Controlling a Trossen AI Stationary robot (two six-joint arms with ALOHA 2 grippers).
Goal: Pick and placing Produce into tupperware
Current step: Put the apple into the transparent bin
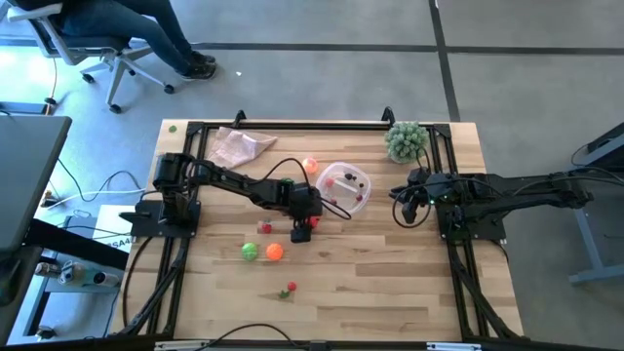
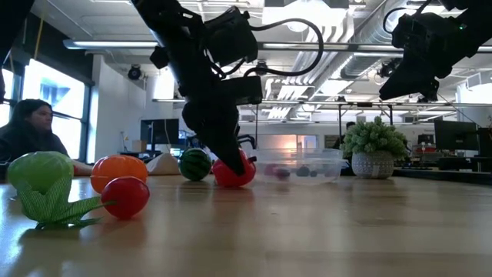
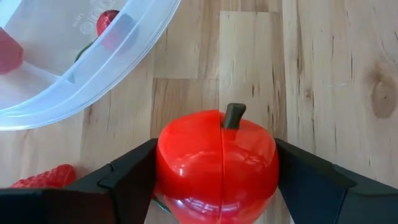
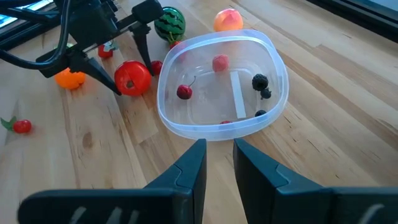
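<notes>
Left wrist view shows the left gripper (image 3: 217, 180) with its fingers spread around a red apple (image 3: 217, 165), pads at both sides, the fruit resting on the table (image 3: 323, 74) just beside the tub (image 3: 93, 68). I judge this the grasp step; next comes a squeeze, a lift over the rim and a release. The right gripper (image 4: 217, 162) waits raised to the right of the tub, fingers a narrow gap apart, empty. One tub, holding roughly six small pieces. Outside it, among other things: one apple, one melon (image 4: 169, 23), one peach (image 4: 228, 20), one orange (image 4: 70, 78).
</notes>
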